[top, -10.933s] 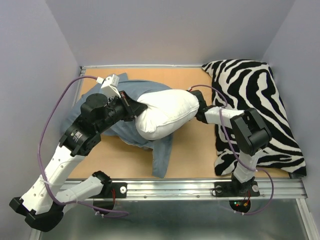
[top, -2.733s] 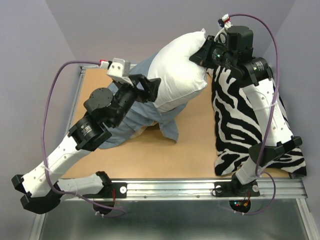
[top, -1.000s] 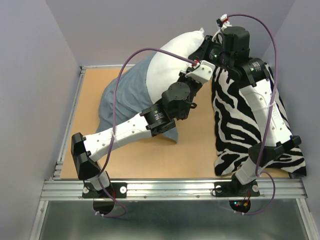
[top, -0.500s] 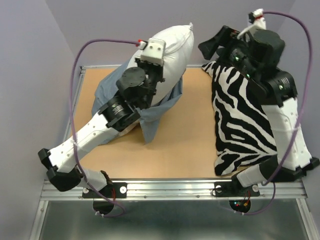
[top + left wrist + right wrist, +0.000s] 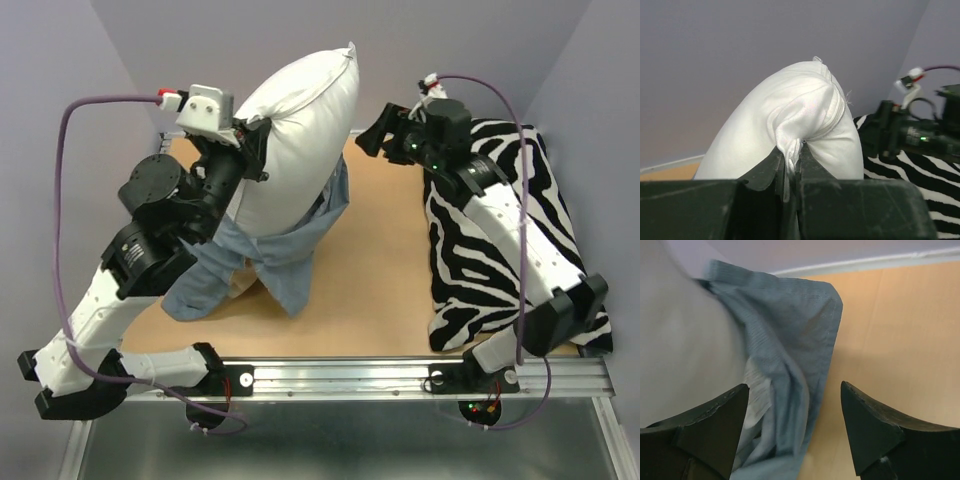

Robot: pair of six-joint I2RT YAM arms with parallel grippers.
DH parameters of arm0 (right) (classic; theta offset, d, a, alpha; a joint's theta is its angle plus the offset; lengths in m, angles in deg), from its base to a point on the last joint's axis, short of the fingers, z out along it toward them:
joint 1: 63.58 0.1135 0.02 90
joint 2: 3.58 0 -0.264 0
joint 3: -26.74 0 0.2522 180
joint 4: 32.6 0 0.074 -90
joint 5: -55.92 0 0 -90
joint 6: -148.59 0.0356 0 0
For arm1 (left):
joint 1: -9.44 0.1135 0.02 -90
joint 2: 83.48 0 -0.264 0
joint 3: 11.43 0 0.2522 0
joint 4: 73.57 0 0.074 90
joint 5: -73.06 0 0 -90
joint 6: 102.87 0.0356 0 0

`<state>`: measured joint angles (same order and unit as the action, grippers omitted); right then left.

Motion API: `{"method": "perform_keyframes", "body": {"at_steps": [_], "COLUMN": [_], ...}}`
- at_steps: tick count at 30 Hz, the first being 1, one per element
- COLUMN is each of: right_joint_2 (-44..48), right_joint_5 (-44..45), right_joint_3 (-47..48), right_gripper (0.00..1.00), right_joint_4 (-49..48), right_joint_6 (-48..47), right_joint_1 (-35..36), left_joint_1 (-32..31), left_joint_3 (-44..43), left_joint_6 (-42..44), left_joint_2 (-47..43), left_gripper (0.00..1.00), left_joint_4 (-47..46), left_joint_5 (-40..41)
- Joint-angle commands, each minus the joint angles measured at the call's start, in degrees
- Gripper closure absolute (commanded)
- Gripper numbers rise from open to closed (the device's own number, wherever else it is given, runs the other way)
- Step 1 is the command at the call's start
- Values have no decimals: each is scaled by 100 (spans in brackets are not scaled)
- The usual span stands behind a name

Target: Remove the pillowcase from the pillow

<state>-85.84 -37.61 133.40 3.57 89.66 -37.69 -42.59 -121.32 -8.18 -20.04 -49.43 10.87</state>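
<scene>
Left claw [image 5: 789, 159] pinches a fold of the plump white pillow [image 5: 290, 140], holding it upright; right claw [image 5: 794, 410] gapes empty. Limp, probably light pillowcase [image 5: 285, 250] sags round its base onto the table [image 5: 380, 290]: grab that loose hem.

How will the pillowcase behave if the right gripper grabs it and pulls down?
Probably floppy: the pillowcase hangs in loose folds around the lower end of the pillow, so it should bunch rather than slide stiffly. Likely light: a small pinch by the left gripper holds both up. The open right gripper may catch only one layer.
</scene>
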Motion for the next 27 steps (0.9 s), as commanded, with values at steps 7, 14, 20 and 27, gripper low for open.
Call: {"method": "perform_keyframes", "body": {"at_steps": [7, 14, 20, 27], "right_joint_2": [-659, -467, -572, -528], "right_joint_5": [-1938, -1809, -2791, -3636], "right_joint_3": [-623, -1274, -1257, -2144], "right_gripper": [18, 19, 13, 13], "right_joint_4": [-2054, -2707, -3742, -5203], "right_joint_6": [179, 584, 1023, 1507], "right_joint_1": [-40, -40, -49, 4], "left_joint_1": [0, 0, -9, 0], "left_joint_3": [-2, 130, 244, 368], "left_joint_6": [-451, -653, -767, -820], "left_joint_2": [-1193, -1483, -1650, -1774], "left_gripper": [100, 100, 100, 100], "left_joint_4": [131, 413, 554, 606], "left_joint_5": [-373, -259, -276, -171]}}
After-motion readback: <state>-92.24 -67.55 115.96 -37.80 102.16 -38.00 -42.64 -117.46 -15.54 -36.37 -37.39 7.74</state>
